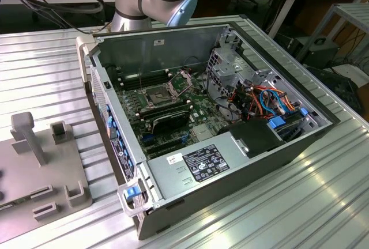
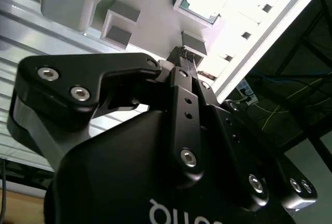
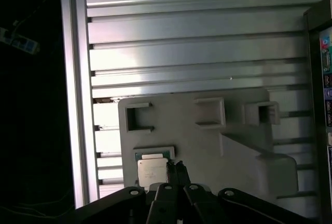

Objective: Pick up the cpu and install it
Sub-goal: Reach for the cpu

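Silvery-grey, the cpu (image 3: pixel 152 171) lay flat in a square seat of the grey fixture plate (image 3: pixel 207 146), near an edge of the ribbed metal surface (image 3: pixel 197 47). The claw (image 3: pixel 176 168) hovered just beside the chip, its fingers pressed together and gripping nothing.

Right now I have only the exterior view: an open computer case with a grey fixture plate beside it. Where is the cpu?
Observer: In both wrist views the cpu lies flat in a square nest on the grey fixture plate.
Operator: Is the gripper holding it?
Observer: No. The gripper has its fingers closed together with nothing between them.
Operator: How near is it?
Observer: In the second wrist view the fingertips show apart from the cpu, with bare plate between them.
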{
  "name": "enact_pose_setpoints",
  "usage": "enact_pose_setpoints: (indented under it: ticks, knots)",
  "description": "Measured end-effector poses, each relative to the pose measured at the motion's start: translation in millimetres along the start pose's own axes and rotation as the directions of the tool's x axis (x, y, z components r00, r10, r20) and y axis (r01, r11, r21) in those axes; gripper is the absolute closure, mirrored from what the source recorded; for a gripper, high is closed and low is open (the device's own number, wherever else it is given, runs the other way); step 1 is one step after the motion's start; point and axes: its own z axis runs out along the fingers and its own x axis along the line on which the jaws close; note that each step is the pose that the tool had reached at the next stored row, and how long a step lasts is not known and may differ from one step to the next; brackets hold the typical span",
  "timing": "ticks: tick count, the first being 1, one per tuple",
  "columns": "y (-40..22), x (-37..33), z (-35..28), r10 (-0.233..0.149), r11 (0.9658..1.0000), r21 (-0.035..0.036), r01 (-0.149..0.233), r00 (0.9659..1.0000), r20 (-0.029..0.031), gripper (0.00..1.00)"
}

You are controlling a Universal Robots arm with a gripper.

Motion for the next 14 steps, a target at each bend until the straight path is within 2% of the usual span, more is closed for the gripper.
enact_pose_setpoints:
  ticks: [14]
  knots:
    - [-12.7,4.7,13.8,0.000,1.0000,0.0000,0.000,1.0000,-0.0001,0.89]
